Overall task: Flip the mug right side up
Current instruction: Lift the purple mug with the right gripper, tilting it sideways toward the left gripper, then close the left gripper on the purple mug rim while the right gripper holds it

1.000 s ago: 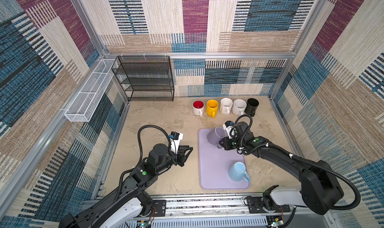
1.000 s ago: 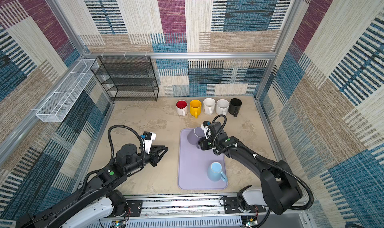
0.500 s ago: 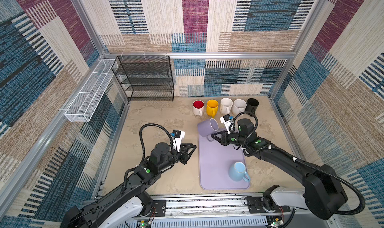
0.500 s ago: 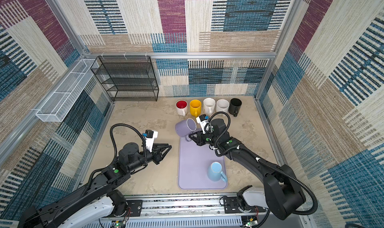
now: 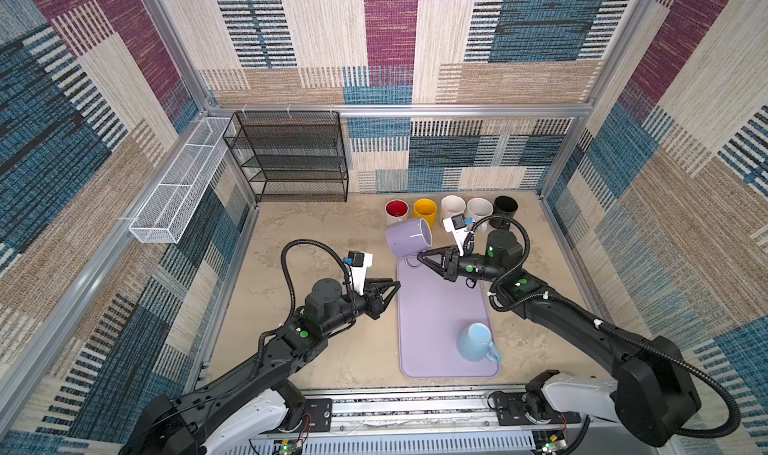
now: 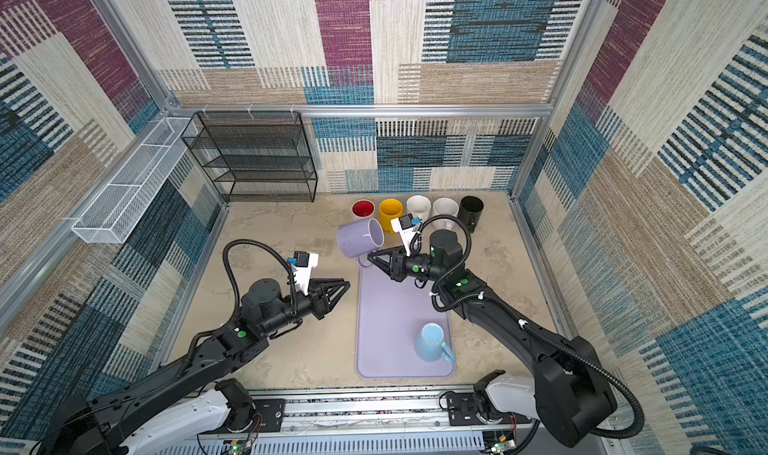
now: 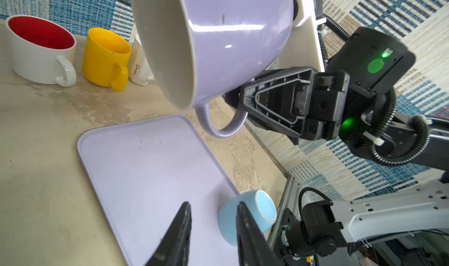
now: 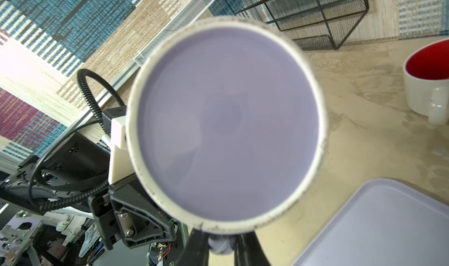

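Surface [image 5: 332,241]: pale and stone-patterned, with a lilac tray [image 5: 440,299] lying on it.
Near end: a blue mug [image 5: 476,340] stood base-up on the tray, untouched.
Left pincer [image 5: 394,284]: empty, its tips a little parted. Over the last second it had crept closer to the tray's left rim.
Change: the lavender mug [image 5: 405,237], which a second earlier was already held tilted over the tray's far part, had been lifted higher and swung onto its side.
Right pincer [image 5: 417,259]: clenched on the handle [image 7: 221,128], which hung below the body.
Where: in the air over the tray's far left corner, touching nothing else.
Pointing: mouth toward the left arm, base toward the right wrist camera. The long axis was near level, with the mouth perhaps dipping slightly.
Meaning: about half the turn looked done — the mouth still had to come up.
Far: a row of upright mugs [image 5: 452,205] stood just behind, and a wire rack [image 5: 291,158] beyond them.
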Controlling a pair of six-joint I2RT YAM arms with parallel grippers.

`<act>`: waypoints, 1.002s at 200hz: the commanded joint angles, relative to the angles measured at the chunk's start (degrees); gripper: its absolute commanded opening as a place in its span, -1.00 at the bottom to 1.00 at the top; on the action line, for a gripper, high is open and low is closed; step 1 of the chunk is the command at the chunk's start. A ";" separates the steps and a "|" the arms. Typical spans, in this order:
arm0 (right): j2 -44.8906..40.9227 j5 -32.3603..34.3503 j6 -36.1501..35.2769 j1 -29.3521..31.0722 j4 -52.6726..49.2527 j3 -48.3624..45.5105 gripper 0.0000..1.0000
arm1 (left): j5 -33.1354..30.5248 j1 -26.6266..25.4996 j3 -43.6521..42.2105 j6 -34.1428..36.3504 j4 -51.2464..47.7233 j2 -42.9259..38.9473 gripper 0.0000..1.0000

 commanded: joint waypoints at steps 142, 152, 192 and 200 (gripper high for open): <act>0.36 -7.51 4.78 2.39 19.25 -0.76 -1.00 | 4.94 0.06 1.53 -5.49 20.67 5.48 -0.35; 0.35 -7.51 4.96 2.64 19.82 -0.80 -1.00 | 5.00 0.06 1.55 -5.53 21.15 5.79 -0.35; 0.75 -7.76 5.75 3.78 21.53 -1.17 -1.00 | 4.29 0.15 1.51 -5.45 22.33 5.67 -0.37; 1.02 -7.93 6.02 4.00 22.14 -1.32 -1.00 | 4.21 0.16 1.37 -5.39 22.47 5.58 -0.38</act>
